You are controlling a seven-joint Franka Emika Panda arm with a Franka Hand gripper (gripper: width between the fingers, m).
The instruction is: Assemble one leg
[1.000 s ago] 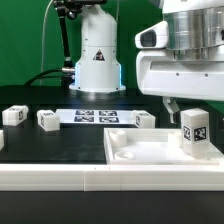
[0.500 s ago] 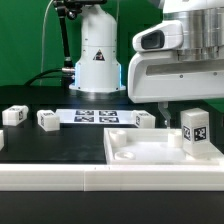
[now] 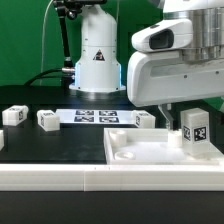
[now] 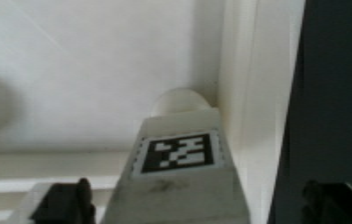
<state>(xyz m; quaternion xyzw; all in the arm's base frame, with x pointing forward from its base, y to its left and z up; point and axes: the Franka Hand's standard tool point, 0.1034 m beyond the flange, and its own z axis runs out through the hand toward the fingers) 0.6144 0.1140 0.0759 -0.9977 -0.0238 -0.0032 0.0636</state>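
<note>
A white leg [image 3: 193, 131] with a black-and-white tag stands upright in the near corner of the large white panel [image 3: 145, 150], at the exterior view's right. My gripper [image 3: 190, 108] hangs right over it. One finger [image 3: 170, 108] shows beside the leg; the other is hidden. In the wrist view the leg [image 4: 191, 150] lies between the two dark fingertips [image 4: 66, 200], with a gap on each side. The gripper [image 4: 205, 205] is open and straddles the leg without touching it.
Four more legs lie on the black table: three at the exterior view's left [image 3: 14, 115] [image 3: 48, 119], one by the panel's far edge [image 3: 145, 119]. The marker board [image 3: 95, 116] lies behind them. A white rim bar [image 3: 60, 180] runs along the front.
The gripper has turned in place over the standing leg. The leg and the other parts have not moved.
</note>
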